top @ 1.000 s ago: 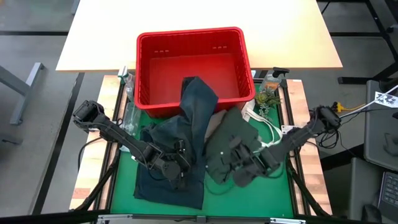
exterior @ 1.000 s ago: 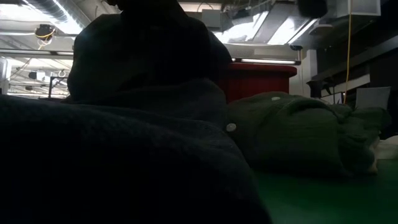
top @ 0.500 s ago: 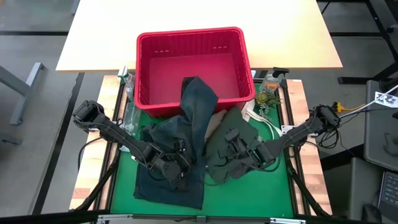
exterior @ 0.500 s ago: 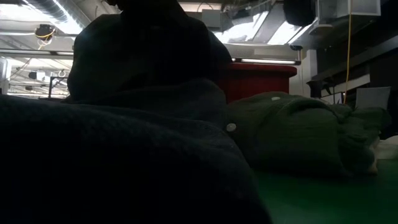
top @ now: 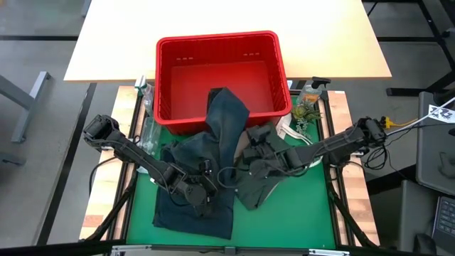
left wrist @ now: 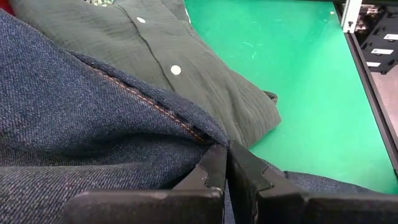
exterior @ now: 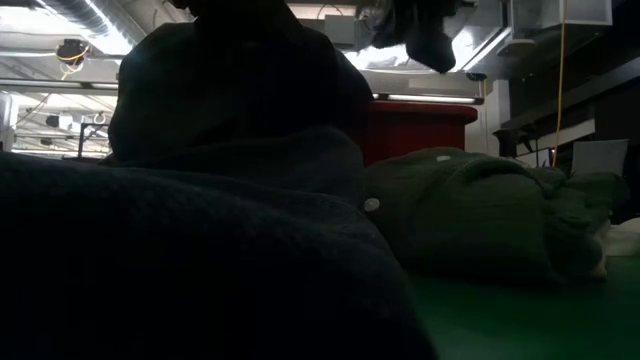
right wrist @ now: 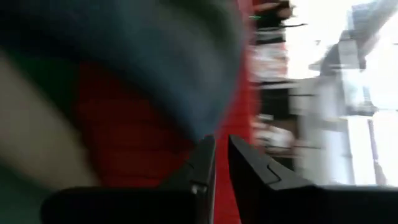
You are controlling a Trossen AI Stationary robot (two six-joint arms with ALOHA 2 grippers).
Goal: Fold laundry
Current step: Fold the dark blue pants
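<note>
— Jeans [top: 202, 174] first, then: where do they lie?
— Nearest the front of the green surface [top: 298, 213], spread left of centre, one leg running up over the rim of the red basket [top: 217, 67]. The left end effector [top: 201, 190] sits on them with its fingers [left wrist: 214, 171] pressed together, pinching a fold of denim.
— And beside them?
— The olive-green shirt [top: 259, 178], just right of the jeans and touching them, crumpled, its buttons showing. The right end effector [top: 250, 155] hangs above its upper edge near the jeans leg, fingers [right wrist: 205, 165] a narrow gap apart; I can't tell whether it holds anything.
— Farther back?
— A spray bottle [top: 311, 91] stands right of the basket.
</note>
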